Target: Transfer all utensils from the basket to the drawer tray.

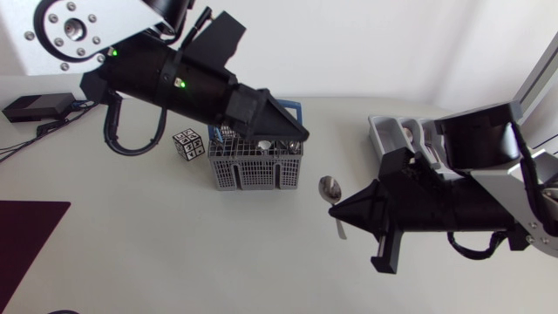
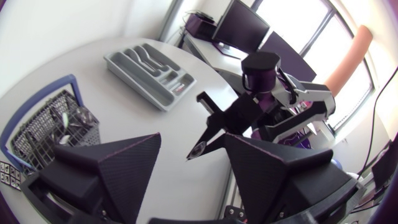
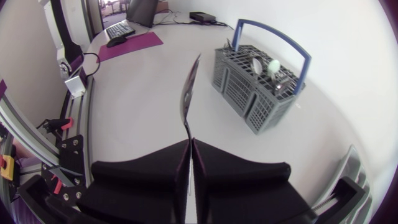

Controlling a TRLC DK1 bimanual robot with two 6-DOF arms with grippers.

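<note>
A spoon (image 1: 332,199) is pinched by its handle in the right end effector (image 1: 337,213), whose two fingers are pressed together on it from both sides. Its bowl juts out ahead of the fingertips. It is held above the counter (image 1: 174,262), in the gap between the basket (image 1: 257,172) and the drawer tray (image 1: 388,139).

The grey wire basket has a blue handle and stands near the counter's middle. The rounded ends of more utensils (image 3: 264,64) show inside it. The grey tray lies toward the right side, and the right arm covers part of it in the head view.

The left end effector (image 1: 299,135) hangs over the basket's far right corner. Its fingers (image 2: 124,158) are partly open with nothing between them.

Just beside the basket's left side sits a small black-and-white patterned cube (image 1: 188,144). Farther left are a black box (image 1: 35,106) and a dark purple mat (image 1: 26,235).
</note>
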